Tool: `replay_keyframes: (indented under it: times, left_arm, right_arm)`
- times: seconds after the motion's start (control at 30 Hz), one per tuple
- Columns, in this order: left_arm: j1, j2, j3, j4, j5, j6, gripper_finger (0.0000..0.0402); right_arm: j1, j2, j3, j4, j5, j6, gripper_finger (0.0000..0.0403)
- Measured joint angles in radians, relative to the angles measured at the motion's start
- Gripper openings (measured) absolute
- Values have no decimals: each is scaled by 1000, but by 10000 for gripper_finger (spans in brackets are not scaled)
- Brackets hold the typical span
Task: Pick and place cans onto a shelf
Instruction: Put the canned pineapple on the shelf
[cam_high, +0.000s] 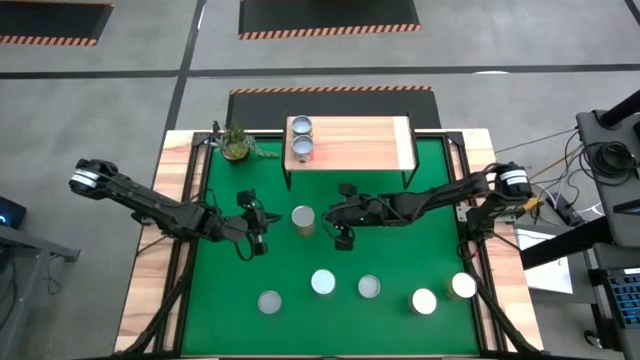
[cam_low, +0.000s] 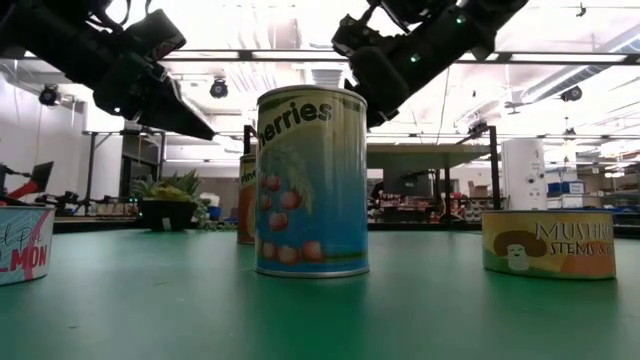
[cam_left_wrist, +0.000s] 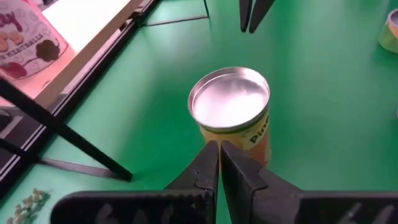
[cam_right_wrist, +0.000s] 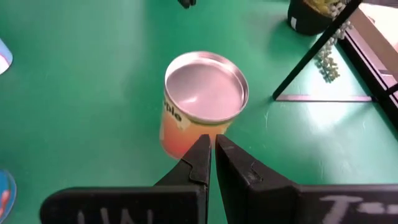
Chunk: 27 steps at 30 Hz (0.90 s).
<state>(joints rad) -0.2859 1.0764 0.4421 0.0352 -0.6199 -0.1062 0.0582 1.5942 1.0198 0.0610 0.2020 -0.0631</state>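
Two cans (cam_high: 301, 137) sitting on the shelf (cam_high: 365, 143); six waiting below it. Left gripper (cam_high: 262, 228) and right gripper (cam_high: 331, 213) hovering closed, empty, flanking nearest can (cam_high: 303, 219).

The left arm is reaching in from the table's left edge toward the middle, its left gripper (cam_high: 262, 236) hanging above the table with both fingers (cam_left_wrist: 208, 168) pressed together, holding nothing. The right arm is stretching in from the right edge, its right gripper (cam_high: 330, 214) also closed and empty (cam_right_wrist: 211, 158), facing the left one near the table's centre.
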Motion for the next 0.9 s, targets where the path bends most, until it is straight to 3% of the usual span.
replay_keyframes:
  times: [0.3,0.4,0.6,0.9]
  left_arm:
    - [4,14,-7,13,-73,1,0]
    - [5,18,-6,10,-74,9,0]
    - [7,39,5,42,-73,27,0]
    - [10,130,5,44,-71,28,0]
  right_arm:
    - [0,46,38,-9,2,12,13]
    - [0,57,43,-1,52,7,13]
    - [0,66,39,-109,86,-30,13]
    - [0,87,39,-110,53,114,19]
